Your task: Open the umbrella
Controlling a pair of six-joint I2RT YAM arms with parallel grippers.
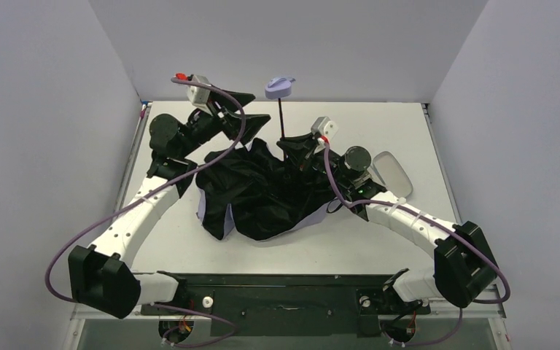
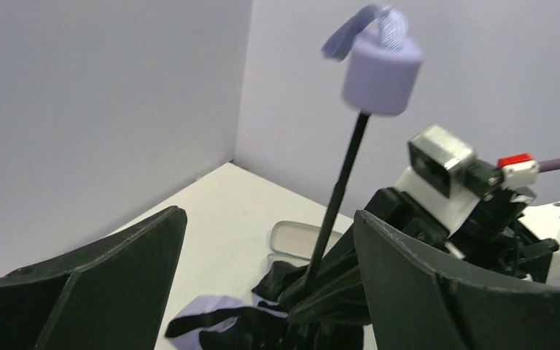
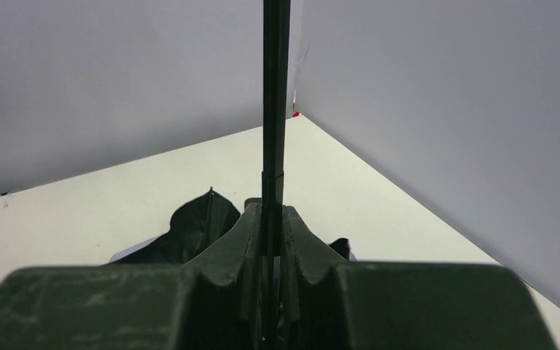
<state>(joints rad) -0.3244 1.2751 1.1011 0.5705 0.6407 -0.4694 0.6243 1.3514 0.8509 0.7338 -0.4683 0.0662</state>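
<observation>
White table [image 1: 321, 251], black umbrella [image 1: 262, 193] slumped on it underside up, between my two pincers.
My right pincer [image 3: 272, 219] is clamped tight on the umbrella's upright shaft [image 3: 275, 87] just above the cloth. My left pincer [image 2: 270, 215] gapes wide beside it, holding nothing. My left wrist view shows the lilac handle [image 2: 380, 73] topping the shaft; the right wrist view cuts it off.

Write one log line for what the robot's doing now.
left gripper: open, empty | right gripper: shut on shaft | umbrella: not open, handle up
</observation>
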